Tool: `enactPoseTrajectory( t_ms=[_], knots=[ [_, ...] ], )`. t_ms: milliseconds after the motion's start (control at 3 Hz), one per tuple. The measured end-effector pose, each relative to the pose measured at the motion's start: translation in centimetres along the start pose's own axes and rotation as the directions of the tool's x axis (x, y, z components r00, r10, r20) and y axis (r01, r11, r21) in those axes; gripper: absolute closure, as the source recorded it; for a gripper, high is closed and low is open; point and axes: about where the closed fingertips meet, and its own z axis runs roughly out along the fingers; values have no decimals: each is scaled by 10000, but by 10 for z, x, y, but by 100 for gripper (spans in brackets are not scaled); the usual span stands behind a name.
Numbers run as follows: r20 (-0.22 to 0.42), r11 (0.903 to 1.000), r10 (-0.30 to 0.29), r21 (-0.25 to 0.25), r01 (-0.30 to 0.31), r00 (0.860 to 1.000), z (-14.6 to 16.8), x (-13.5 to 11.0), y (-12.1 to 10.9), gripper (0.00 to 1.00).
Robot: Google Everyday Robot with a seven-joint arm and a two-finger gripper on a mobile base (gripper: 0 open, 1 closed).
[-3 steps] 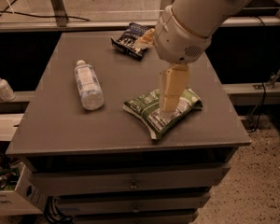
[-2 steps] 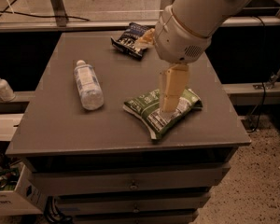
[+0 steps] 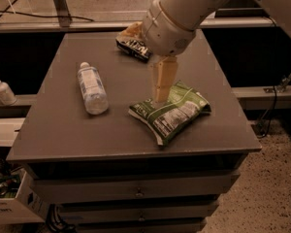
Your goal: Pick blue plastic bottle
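The blue plastic bottle [image 3: 92, 88] is clear and pale bluish with a white cap and a light label. It lies on its side on the left half of the dark table [image 3: 63, 135], cap pointing away. My gripper [image 3: 160, 97] hangs from the large white arm and points down at a tilt. Its tip is over the far left corner of a green chip bag [image 3: 170, 112], well to the right of the bottle. It holds nothing that I can see.
A dark chip bag [image 3: 132, 46] lies at the table's far edge, partly behind the arm. A small white pump-dispenser bottle [image 3: 2, 90] stands on a ledge left of the table. Drawers are below the tabletop, and a box [image 3: 9, 198] sits on the floor at lower left.
My gripper has moved a little to the left, toward the bottle, and now sits over the green bag's left corner. The bottle and bags have not moved.
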Motion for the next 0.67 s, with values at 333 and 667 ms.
enactPoseTrajectory(
  t_ms=[333, 667],
  knots=[
    [683, 9867, -1567, -329, 1592, 9853, 27, -10, -40, 0],
    [1623, 9366, -3267, -762, 3420, 9311, 59, -27, -64, 0]
  ],
)
